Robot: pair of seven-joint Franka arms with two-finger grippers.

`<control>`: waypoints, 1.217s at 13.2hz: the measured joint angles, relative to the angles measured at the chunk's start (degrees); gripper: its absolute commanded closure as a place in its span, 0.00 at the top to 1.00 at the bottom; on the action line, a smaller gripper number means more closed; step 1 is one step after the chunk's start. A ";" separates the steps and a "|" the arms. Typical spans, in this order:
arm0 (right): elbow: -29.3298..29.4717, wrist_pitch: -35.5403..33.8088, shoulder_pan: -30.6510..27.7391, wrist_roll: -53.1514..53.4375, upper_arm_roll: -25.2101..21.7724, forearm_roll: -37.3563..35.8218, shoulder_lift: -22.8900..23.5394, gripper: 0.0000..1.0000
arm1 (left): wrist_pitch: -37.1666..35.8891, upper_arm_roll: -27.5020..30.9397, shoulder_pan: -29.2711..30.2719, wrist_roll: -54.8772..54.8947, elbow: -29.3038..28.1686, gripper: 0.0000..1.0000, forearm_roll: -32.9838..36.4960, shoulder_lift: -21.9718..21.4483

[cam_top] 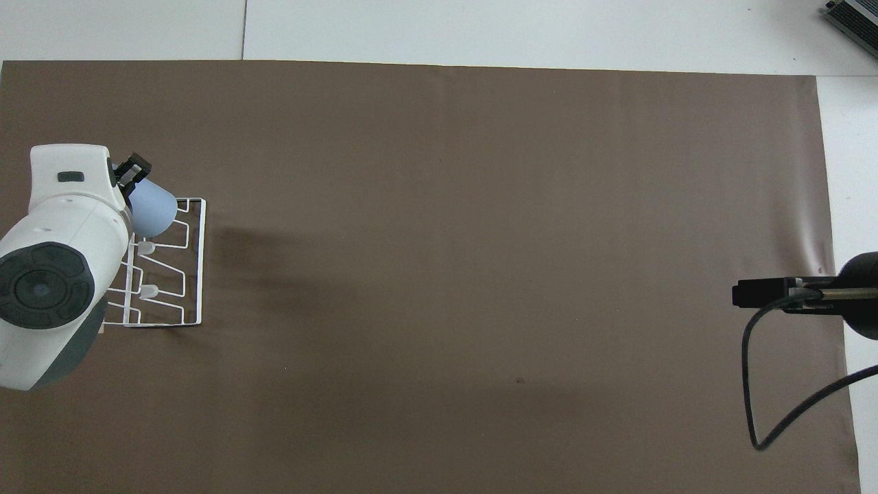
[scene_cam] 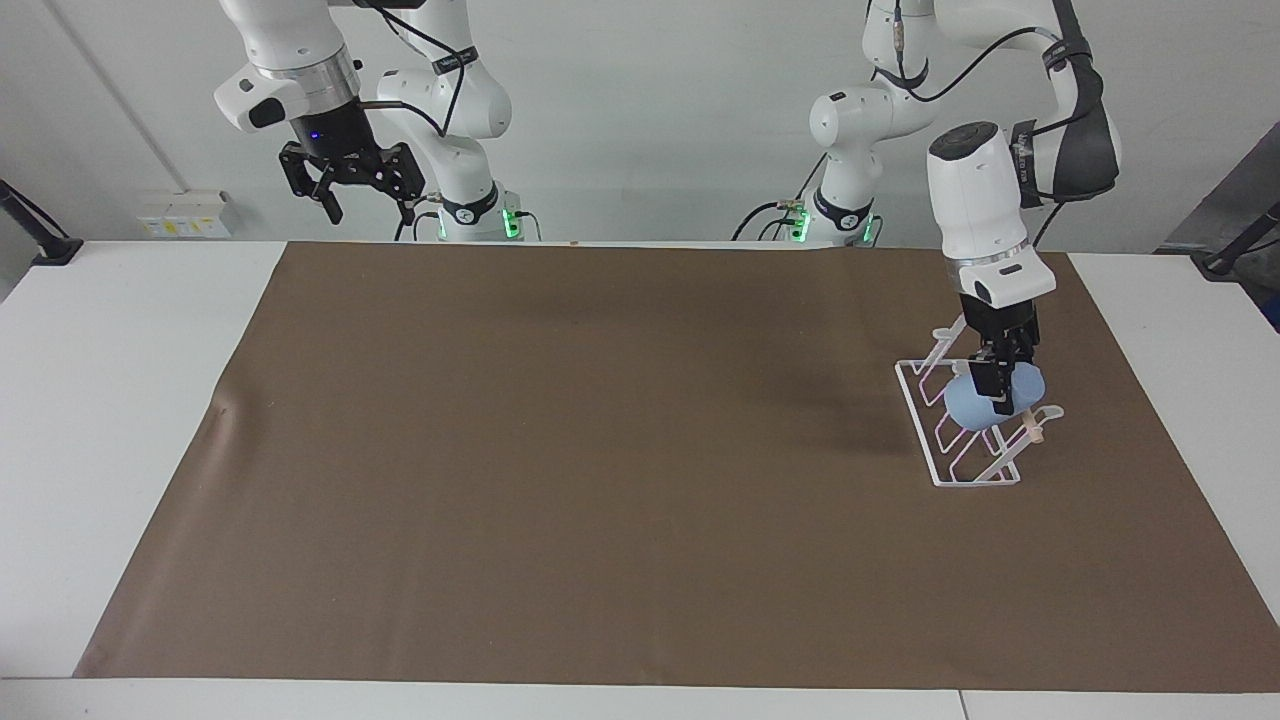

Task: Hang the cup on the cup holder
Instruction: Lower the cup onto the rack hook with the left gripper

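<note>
A white table (scene_cam: 150, 330) carries a brown mat (scene_cam: 600, 450), which bears the cup holder (scene_cam: 925, 425).

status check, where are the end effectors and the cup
Left end effector shut on cup, tilted over cup holder. Right end effector open, waiting raised at its own end. Nothing in the way.
</note>
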 measured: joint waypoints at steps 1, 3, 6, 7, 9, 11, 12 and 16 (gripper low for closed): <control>0.00 0.00 0.00 0.00 0.00 0.00 0.00 1.00 | 0.09 0.00 0.00 -0.06 0.00 0.30 0.15 0.23; 0.00 0.00 0.00 0.00 0.00 0.00 0.00 1.00 | 0.29 0.00 0.00 -0.09 -0.05 0.95 0.25 0.60; 0.00 0.00 0.00 0.00 0.00 0.00 0.00 1.00 | 0.51 0.00 0.00 -0.10 -0.06 1.00 0.28 0.78; 0.00 0.00 0.00 0.00 0.00 0.00 0.00 1.00 | 0.57 0.00 0.00 -0.11 -0.06 1.00 0.29 0.83; 0.00 0.00 0.00 0.00 0.00 0.00 0.00 1.00 | 0.80 0.00 0.00 0.12 0.41 1.00 0.34 1.10; 0.00 0.00 0.00 0.00 -0.02 0.00 0.00 1.00 | 0.81 -0.03 0.00 1.40 1.84 1.00 0.35 1.69; 0.00 0.00 0.00 0.00 -0.09 0.00 0.00 1.00 | 0.81 -0.09 0.00 1.67 2.54 1.00 0.32 2.00; 0.00 0.00 0.00 0.00 -0.69 0.00 0.00 1.00 | 0.69 -0.50 -0.01 1.72 3.63 1.00 -2.33 2.22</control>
